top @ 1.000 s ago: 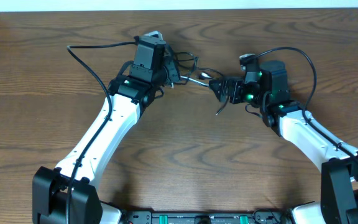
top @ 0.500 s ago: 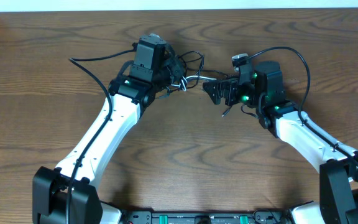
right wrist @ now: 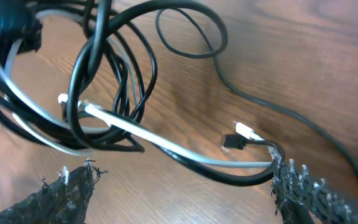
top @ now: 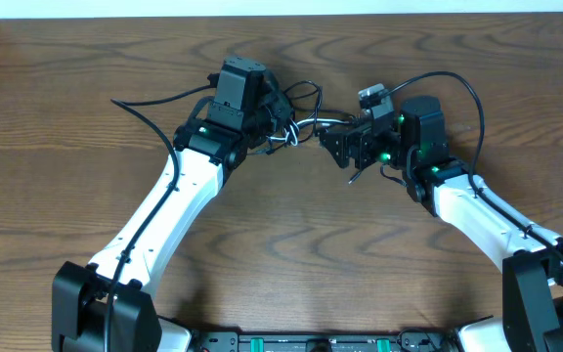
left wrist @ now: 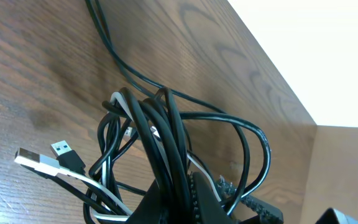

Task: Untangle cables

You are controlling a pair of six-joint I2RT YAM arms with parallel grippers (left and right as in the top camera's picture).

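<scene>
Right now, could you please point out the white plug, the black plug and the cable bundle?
white plug (left wrist: 35, 160), left wrist view, middle of its housing.
black plug (left wrist: 72, 157), left wrist view, on its dark housing.
cable bundle (left wrist: 160, 134), left wrist view, on the bunched black strands.

Black and white cables (left wrist: 166, 143) on brown wood-grained table (left wrist: 42, 62); fingers (right wrist: 67, 193) seemingly black.

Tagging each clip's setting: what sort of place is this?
Probably a robotics lab bench: a wood-grain table, a left arm and right arm based at its near edge, and tangled cables between them.
</scene>
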